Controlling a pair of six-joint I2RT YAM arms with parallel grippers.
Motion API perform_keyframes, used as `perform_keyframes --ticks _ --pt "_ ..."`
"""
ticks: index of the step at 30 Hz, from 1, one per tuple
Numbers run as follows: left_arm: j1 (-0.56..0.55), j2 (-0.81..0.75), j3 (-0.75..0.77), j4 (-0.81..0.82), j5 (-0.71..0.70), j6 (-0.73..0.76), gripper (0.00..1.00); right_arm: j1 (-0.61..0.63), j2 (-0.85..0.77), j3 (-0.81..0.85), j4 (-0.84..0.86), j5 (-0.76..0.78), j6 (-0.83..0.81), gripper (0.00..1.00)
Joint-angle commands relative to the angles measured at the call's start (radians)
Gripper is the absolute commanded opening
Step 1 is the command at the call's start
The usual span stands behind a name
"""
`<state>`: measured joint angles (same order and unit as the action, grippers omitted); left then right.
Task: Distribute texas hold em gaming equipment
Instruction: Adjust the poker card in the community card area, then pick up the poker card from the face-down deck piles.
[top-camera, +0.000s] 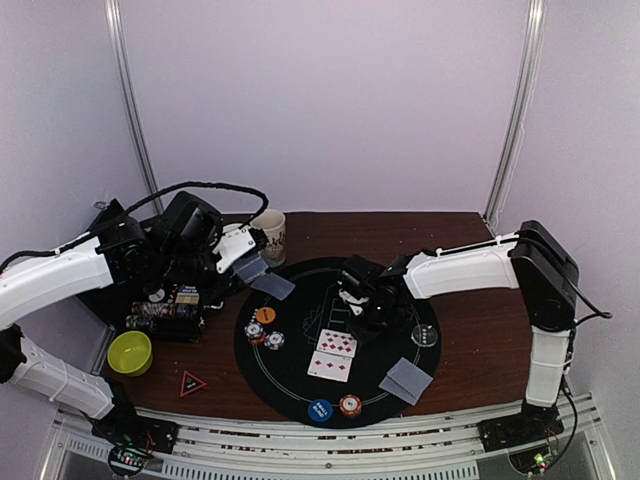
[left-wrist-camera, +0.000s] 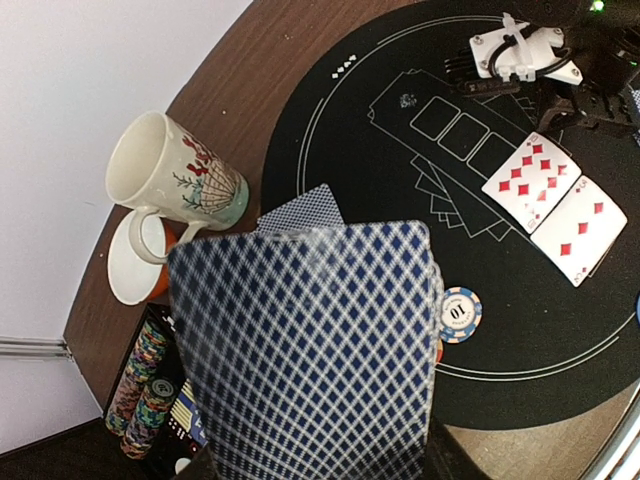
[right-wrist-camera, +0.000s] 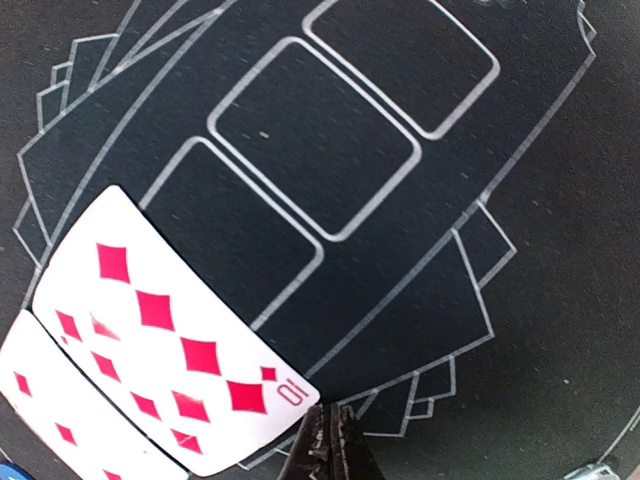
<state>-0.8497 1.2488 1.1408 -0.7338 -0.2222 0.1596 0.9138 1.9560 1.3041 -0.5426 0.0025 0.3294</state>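
Observation:
My left gripper (top-camera: 247, 262) is shut on a stack of grey-blue-backed cards (left-wrist-camera: 310, 340), held above the black mat's left edge; its fingers are hidden under the stack. A face-down card (left-wrist-camera: 305, 210) lies on the mat just beyond. My right gripper (right-wrist-camera: 331, 448) is shut and empty, its tips at the corner of the face-up ten of diamonds (right-wrist-camera: 170, 330). A second diamond card (top-camera: 330, 367) lies beside it. Two face-down cards (top-camera: 408, 378) lie front right. Striped chips (top-camera: 265, 336), an orange disc (top-camera: 265, 315), a blue disc (top-camera: 320, 410), an orange-striped chip (top-camera: 350, 404) and a clear disc (top-camera: 425, 335) sit on the mat.
The round black mat (top-camera: 300, 390) covers the middle of the brown table. A patterned mug (top-camera: 268, 235) stands at its back left. The black chip case (top-camera: 165, 312), a green bowl (top-camera: 130, 352) and a red triangle (top-camera: 192, 383) are at the left.

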Motion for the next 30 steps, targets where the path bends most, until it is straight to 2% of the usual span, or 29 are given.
perform_keyframes --ticks 1,8,11,12,15,16,17,18,21,22,25,30 --pt "0.003 -0.019 0.014 0.039 -0.007 0.009 0.47 0.016 0.036 0.014 0.014 -0.05 0.012 0.03" --pt "0.004 -0.024 0.014 0.039 -0.005 0.008 0.47 0.016 0.025 0.053 -0.017 0.0 -0.002 0.03" --pt "0.004 -0.024 0.014 0.037 0.0 0.008 0.47 0.016 0.011 0.113 -0.076 0.085 -0.024 0.04" --pt "0.004 -0.026 0.014 0.037 0.004 0.012 0.47 0.013 -0.019 0.133 -0.077 0.107 -0.032 0.07" --pt "0.004 -0.035 0.014 0.039 0.009 0.024 0.47 -0.01 -0.115 0.169 0.002 0.028 -0.059 0.35" --pt "0.004 -0.036 0.016 0.039 0.011 0.029 0.47 -0.023 -0.143 0.177 0.049 -0.049 -0.061 0.45" --pt "0.005 -0.037 0.018 0.039 0.012 0.034 0.47 -0.038 -0.167 0.185 0.106 -0.164 -0.054 0.62" --pt "0.004 -0.037 0.021 0.039 0.014 0.038 0.47 -0.053 -0.175 0.195 0.158 -0.288 -0.03 0.75" --pt "0.004 -0.034 0.029 0.039 0.019 0.046 0.47 -0.088 -0.153 0.238 0.332 -0.597 0.108 0.99" --pt "0.004 -0.034 0.029 0.039 0.021 0.046 0.47 -0.091 -0.142 0.246 0.395 -0.664 0.149 1.0" --pt "0.004 -0.035 0.031 0.039 0.034 0.049 0.47 -0.087 -0.103 0.282 0.518 -0.718 0.204 1.0" --pt "0.004 -0.032 0.036 0.039 0.038 0.052 0.47 -0.061 0.007 0.414 0.47 -0.759 0.181 0.96"
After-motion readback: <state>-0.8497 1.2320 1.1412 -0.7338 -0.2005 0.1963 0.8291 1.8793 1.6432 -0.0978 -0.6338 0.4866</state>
